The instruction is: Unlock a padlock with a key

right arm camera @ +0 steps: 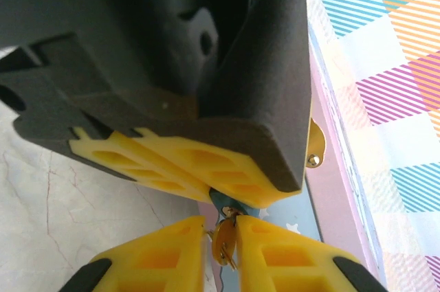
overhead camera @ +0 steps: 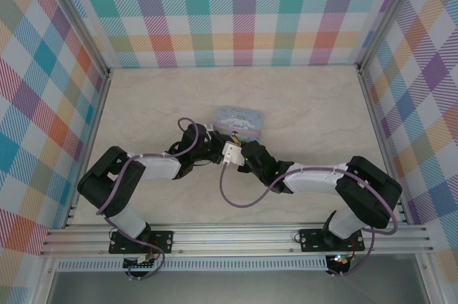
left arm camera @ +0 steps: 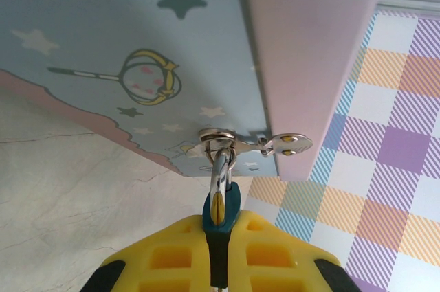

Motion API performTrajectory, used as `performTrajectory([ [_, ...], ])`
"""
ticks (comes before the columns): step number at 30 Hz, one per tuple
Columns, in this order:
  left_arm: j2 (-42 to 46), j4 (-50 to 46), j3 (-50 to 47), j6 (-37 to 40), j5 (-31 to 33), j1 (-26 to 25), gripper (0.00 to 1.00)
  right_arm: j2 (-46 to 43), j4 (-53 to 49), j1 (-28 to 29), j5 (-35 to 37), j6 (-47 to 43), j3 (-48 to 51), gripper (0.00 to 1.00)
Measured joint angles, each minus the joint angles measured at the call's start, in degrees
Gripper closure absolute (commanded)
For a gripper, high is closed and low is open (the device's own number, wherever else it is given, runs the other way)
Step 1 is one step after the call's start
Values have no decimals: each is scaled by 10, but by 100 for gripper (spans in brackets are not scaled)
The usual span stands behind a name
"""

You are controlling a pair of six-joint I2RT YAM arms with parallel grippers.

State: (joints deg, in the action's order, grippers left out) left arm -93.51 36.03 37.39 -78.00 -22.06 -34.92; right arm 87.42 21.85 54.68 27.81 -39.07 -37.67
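Clamped in the jaws of the left gripper (left arm camera: pixel 218 237): tiny bluish-grey metal padlock (left arm camera: pixel 224 206), hanging from the hasp (left arm camera: pixel 220 139) of the pale blue rectangular tin (left arm camera: pixel 137 45). Between the closing jaws of the right gripper (right arm camera: pixel 221 238), just below that hasp: slim metal key (right arm camera: pixel 225 245). Probably mid-insertion; next, seat fully, then twist gently.

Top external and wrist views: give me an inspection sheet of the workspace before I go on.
Surface: pale marbled table.
Job's things: padlock hangs from the hasp of the pale blue tin; key at its underside, insertion unclear.
Clutter: nothing seen.
Grippers: left gripper, jaws shut on padlock; right gripper, jaws closing on key.
Cables: purple cables loop off both arms.
Surroundings: plaid walls, aluminium frame.
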Motion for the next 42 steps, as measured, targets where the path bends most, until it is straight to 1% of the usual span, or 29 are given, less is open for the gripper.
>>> performTrajectory([
  [3,0,0,0,-2,0,0,100,3,2,0,3,0,-3,88],
  [8,0,1,0,-5,1,4,100,11,17,-7,4,10,-3,100],
  [12,0,3,0,-7,2,4,100,12,16,-8,2,38,-6,100],
  [15,0,3,0,-7,2,5,100,12,12,-10,-5,79,-8,100],
  [21,0,1,-1,-7,2,5,100,6,-2,-19,-46,192,-10,100],
  [23,0,0,-1,-6,2,5,100,4,-8,-23,-61,220,-11,90],
  [26,0,-4,-1,-1,0,5,100,1,-17,-25,-77,246,-11,69],
  [28,0,-12,-1,11,2,5,100,-15,-28,-31,-100,261,-4,58],
  [29,0,-18,-2,19,3,5,100,-31,-40,-36,-118,271,2,53],
  [33,0,-56,-3,59,14,5,100,-103,-96,-62,-181,305,8,40],
  [34,0,-69,-5,72,18,5,100,-125,-110,-73,-196,319,9,39],
  [38,0,-123,-6,128,38,5,100,-189,-157,-127,-240,388,8,38],
  [42,7,-165,3,189,58,4,100,-205,-196,-155,-242,436,8,38],
])
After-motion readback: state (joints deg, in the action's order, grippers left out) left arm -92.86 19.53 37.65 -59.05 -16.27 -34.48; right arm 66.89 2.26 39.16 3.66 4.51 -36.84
